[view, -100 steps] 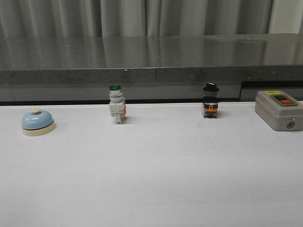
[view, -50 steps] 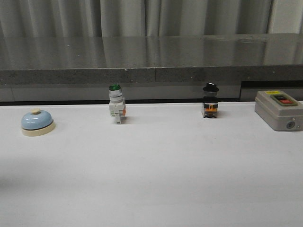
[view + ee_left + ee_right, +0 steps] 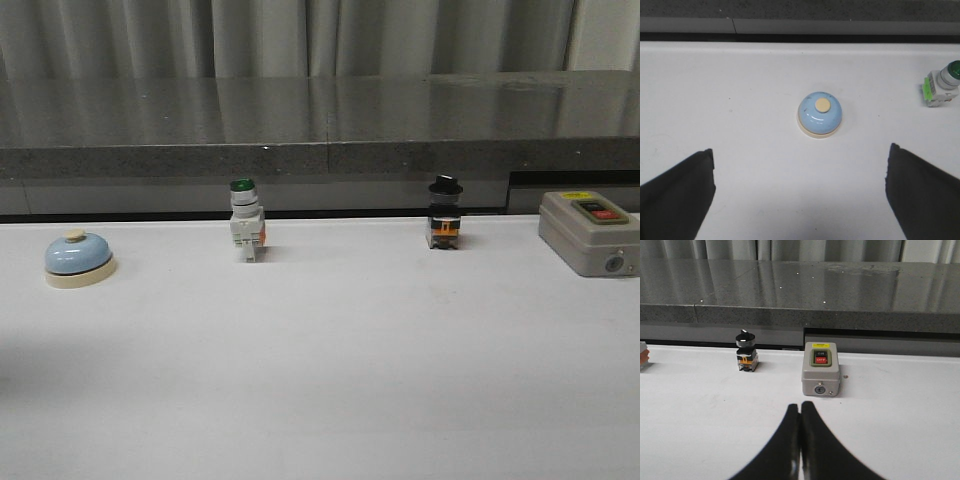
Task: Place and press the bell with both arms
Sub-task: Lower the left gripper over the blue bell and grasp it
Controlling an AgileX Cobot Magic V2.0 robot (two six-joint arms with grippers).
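Front view: bell (image 3: 78, 258) upright at far left of white counter (image 3: 330, 380), well apart from green-capped switch (image 3: 245, 232), black-knobbed switch (image 3: 444, 225) and grey box (image 3: 590, 232); no arms visible. Left wrist view: left end effector (image 3: 800, 200) spread wide, empty, bell (image 3: 820, 114) centred ahead between the fingers. Likely risk: smooth dome slipping from a high pinch. Right wrist view: right end effector (image 3: 800, 440) closed, empty, facing grey box (image 3: 820, 369). Dark stone ledge and grey curtains behind.
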